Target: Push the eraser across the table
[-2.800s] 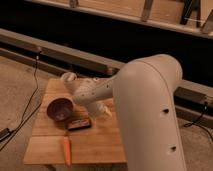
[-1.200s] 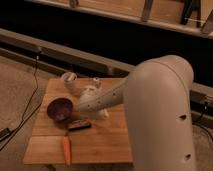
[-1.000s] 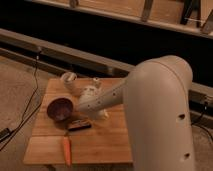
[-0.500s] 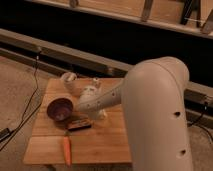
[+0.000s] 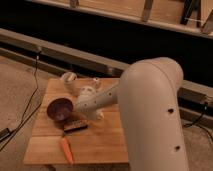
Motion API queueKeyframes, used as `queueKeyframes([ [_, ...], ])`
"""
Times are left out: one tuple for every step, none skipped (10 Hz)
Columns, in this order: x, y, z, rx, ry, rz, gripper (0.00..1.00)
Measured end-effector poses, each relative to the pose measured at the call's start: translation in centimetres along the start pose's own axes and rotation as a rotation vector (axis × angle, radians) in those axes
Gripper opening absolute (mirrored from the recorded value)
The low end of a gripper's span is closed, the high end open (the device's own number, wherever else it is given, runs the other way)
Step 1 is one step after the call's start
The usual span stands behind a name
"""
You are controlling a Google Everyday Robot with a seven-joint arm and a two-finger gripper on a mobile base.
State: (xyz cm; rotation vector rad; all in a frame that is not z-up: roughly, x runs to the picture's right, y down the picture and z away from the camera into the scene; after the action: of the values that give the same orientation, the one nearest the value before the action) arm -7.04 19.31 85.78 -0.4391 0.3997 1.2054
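The eraser [image 5: 75, 125], a small flat dark block with an orange-brown edge, lies on the wooden table [image 5: 107, 142] left of its middle. It sits just in front of a dark purple bowl [image 5: 60, 109]. My white arm reaches in from the right, low over the tabletop. My gripper [image 5: 84, 113] is at its end, close above and to the right of the eraser and beside the bowl. The forearm hides much of the gripper, and I cannot tell whether it touches the eraser.
An orange carrot [image 5: 66, 150] lies near the table's front left edge. Small pale objects [image 5: 68, 78] stand at the back of the table. A dark cable [image 5: 31, 100] runs over the floor on the left. A low rail [image 5: 75, 56] crosses behind.
Since the oldest frame my arm's end has shifted a little and sunk slightly, down by the eraser. Over the last second my arm has moved left, the eraser has slid a little left and the carrot has turned.
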Motion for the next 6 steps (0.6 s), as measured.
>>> queueKeyframes([
  [-0.2,0.5,-0.1,-0.01,-0.003,-0.008,0.65],
  [-0.3,1.0,-0.2,-0.017,-0.002,-0.013,0.65],
  [-0.4,1.4,-0.3,-0.023,-0.002,-0.017,0.65],
  [-0.5,1.9,-0.4,-0.033,-0.003,-0.023,0.65],
  [-0.5,2.2,-0.5,-0.038,-0.003,-0.026,0.65],
  [-0.6,2.5,-0.6,-0.045,-0.002,-0.029,0.65],
])
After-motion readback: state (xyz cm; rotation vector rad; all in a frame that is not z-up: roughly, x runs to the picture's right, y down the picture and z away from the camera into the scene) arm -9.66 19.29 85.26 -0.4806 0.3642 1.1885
